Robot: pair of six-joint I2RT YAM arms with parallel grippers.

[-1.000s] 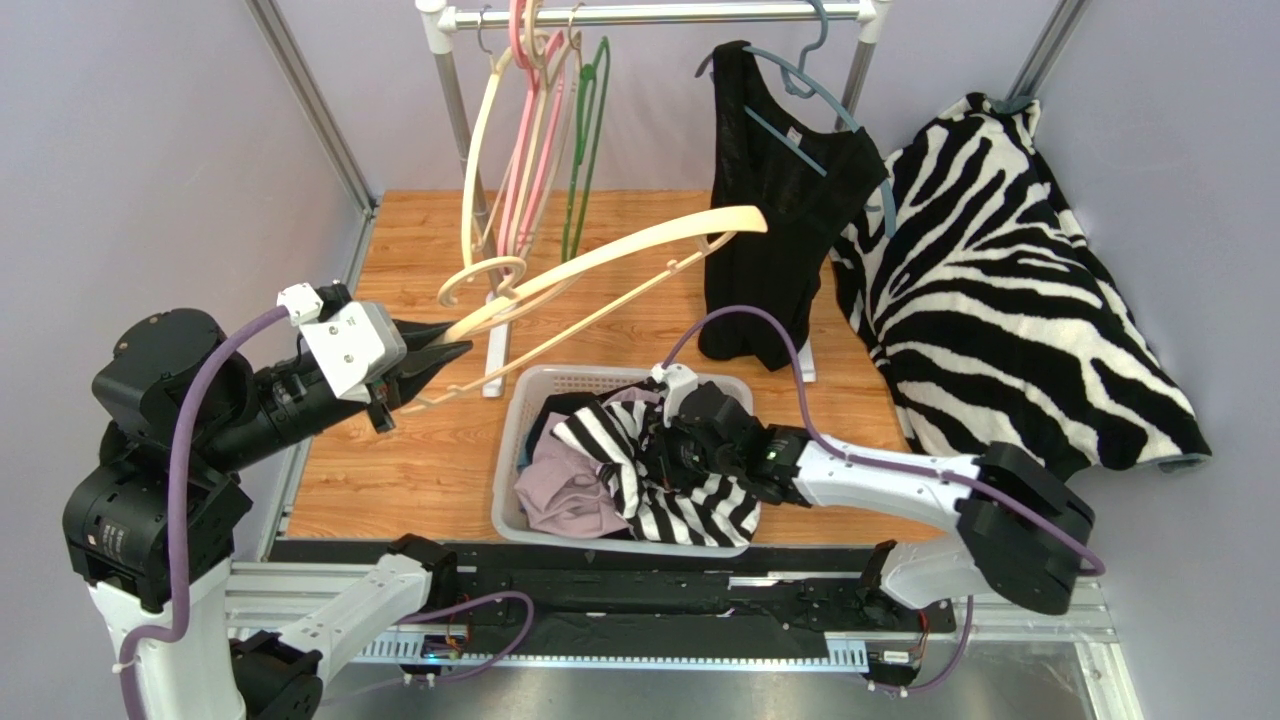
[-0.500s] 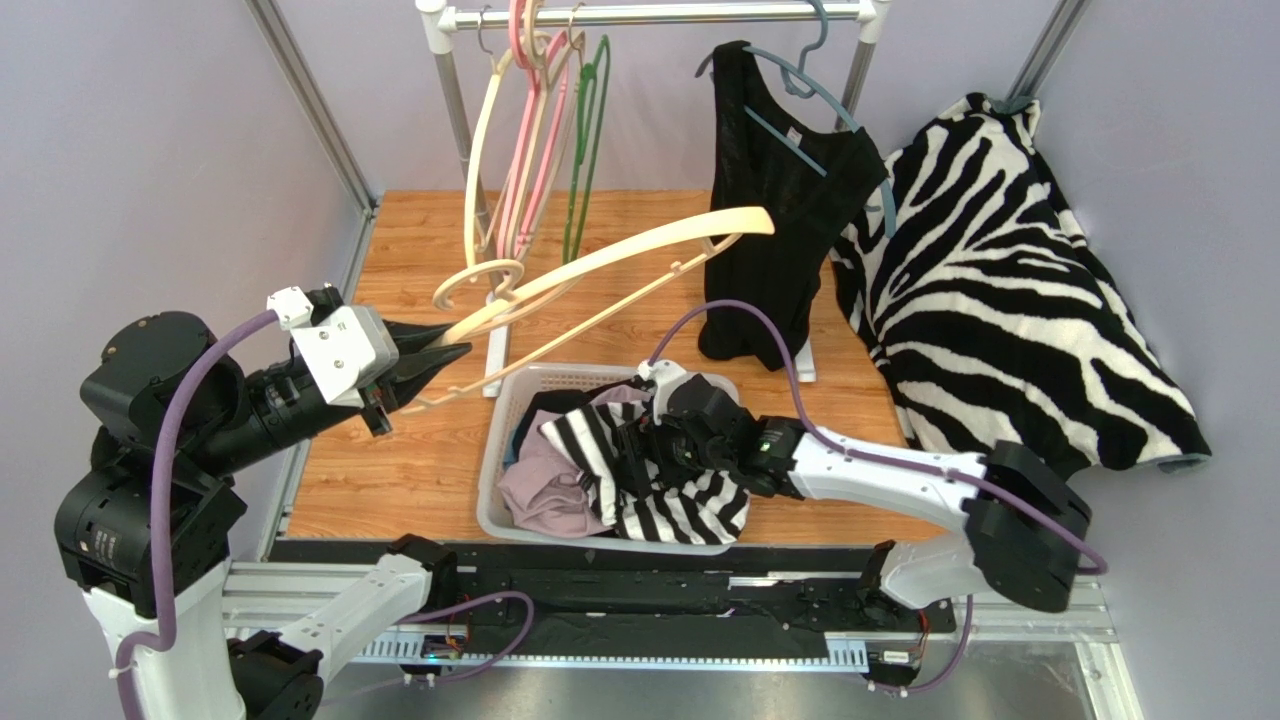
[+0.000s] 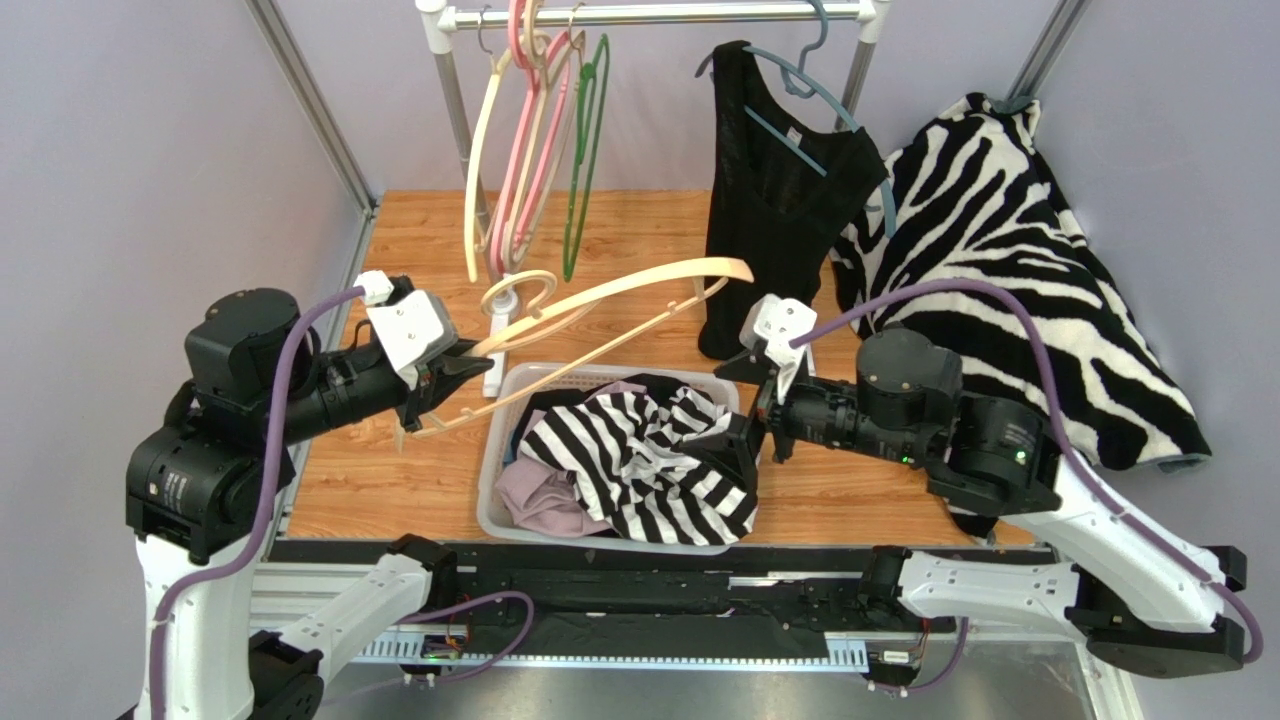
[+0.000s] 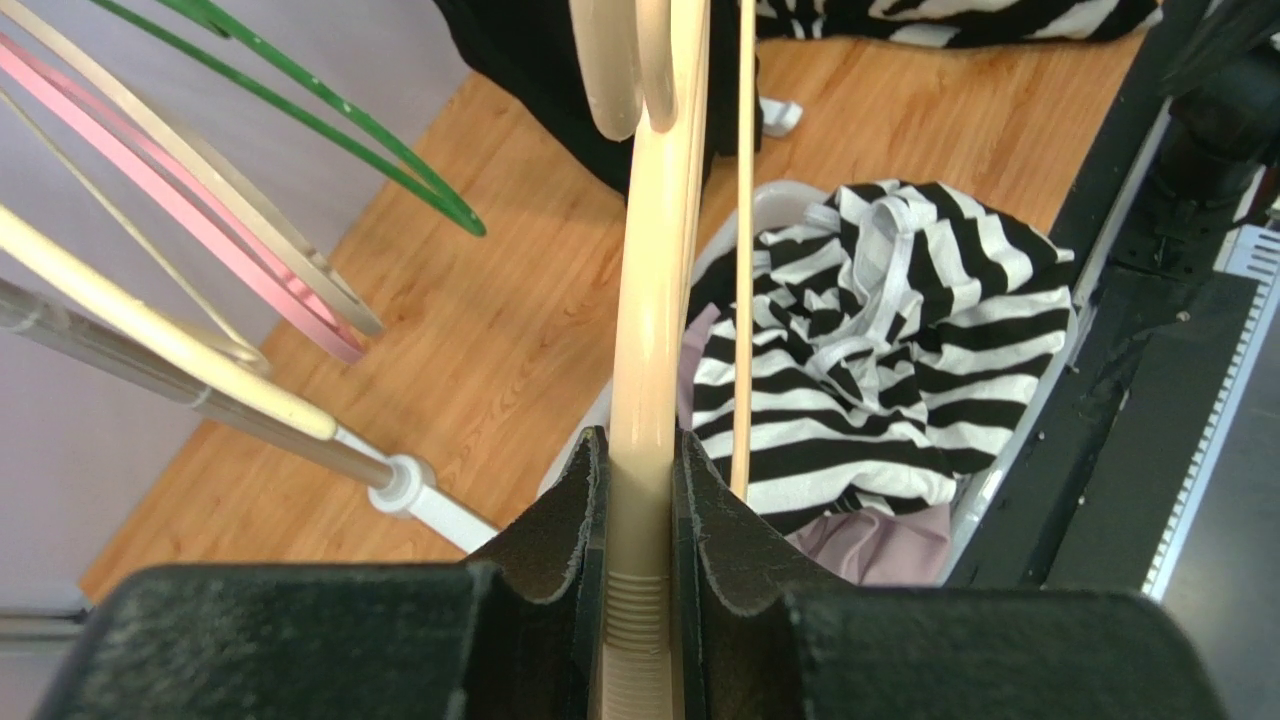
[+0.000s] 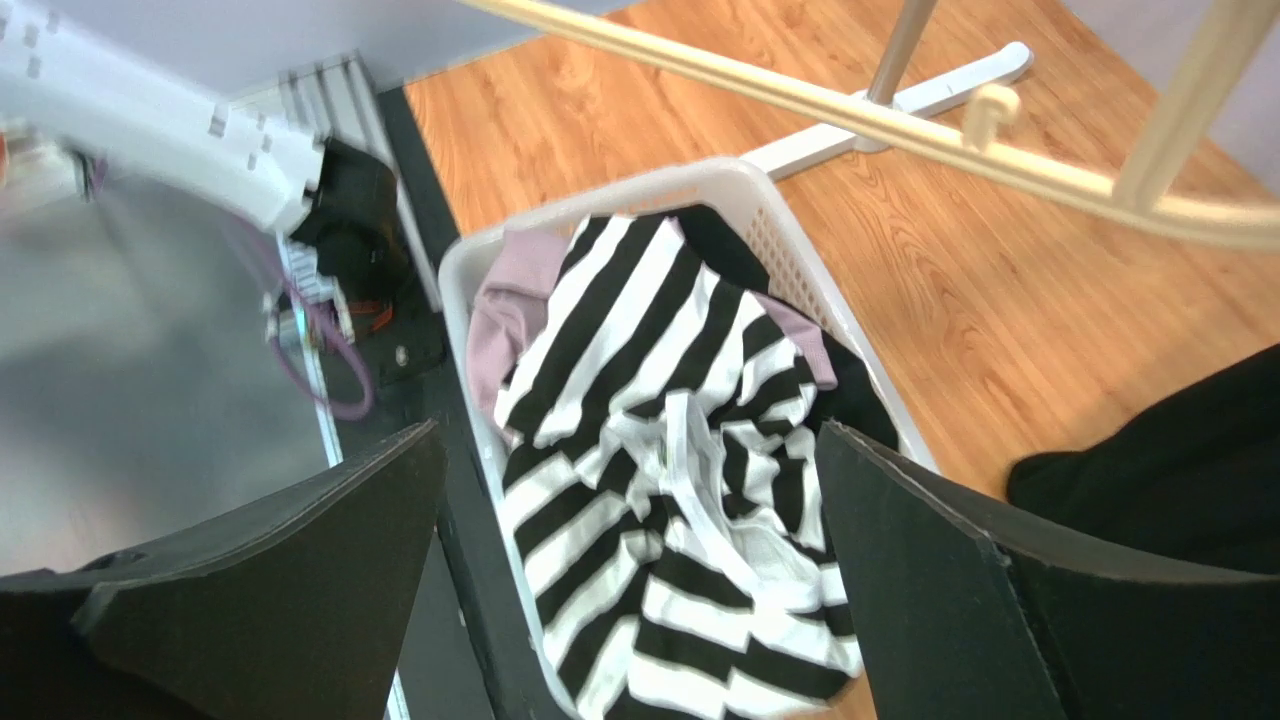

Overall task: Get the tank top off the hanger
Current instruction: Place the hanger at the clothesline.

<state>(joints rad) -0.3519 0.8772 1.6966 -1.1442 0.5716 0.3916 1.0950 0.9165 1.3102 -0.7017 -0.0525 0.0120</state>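
Inside basket (image 3: 501, 465): striped tank top (image 3: 631, 465) | left tool (image 3: 451, 368) clamps cream hanger (image 3: 631, 281) | right tool (image 5: 624, 450) spread wide, empty

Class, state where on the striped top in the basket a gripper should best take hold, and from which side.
Grip the raised, white-trimmed fold near the middle of the striped top, coming straight down from above. The top lies crumpled in the basket, whose walls block a sideways approach, and that bunched ridge likely gives something to pinch.
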